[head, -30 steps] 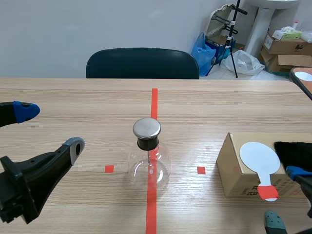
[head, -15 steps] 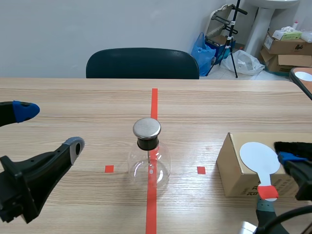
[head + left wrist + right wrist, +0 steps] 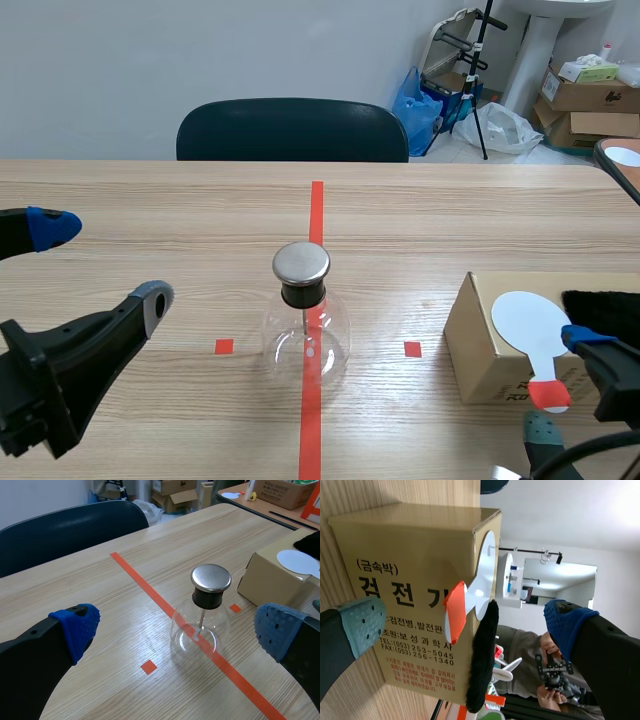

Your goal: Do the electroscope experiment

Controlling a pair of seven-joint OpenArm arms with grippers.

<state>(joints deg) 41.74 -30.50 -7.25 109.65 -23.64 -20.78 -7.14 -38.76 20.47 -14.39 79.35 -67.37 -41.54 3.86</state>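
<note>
left claw [image 3: 100, 262] wide near glass flask [image 3: 306, 345], right claw [image 3: 465, 622] wide at white paddle [image 3: 481, 586] on box [image 3: 405, 545]

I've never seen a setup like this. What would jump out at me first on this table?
A round glass flask with a shiny metal cap stands mid-table on the red tape line. To its right sits a cardboard box with a white paddle, orange-handled, and a black furry piece on top. The open left claw hangs left of the flask; the open right claw is at the paddle's handle.
</note>
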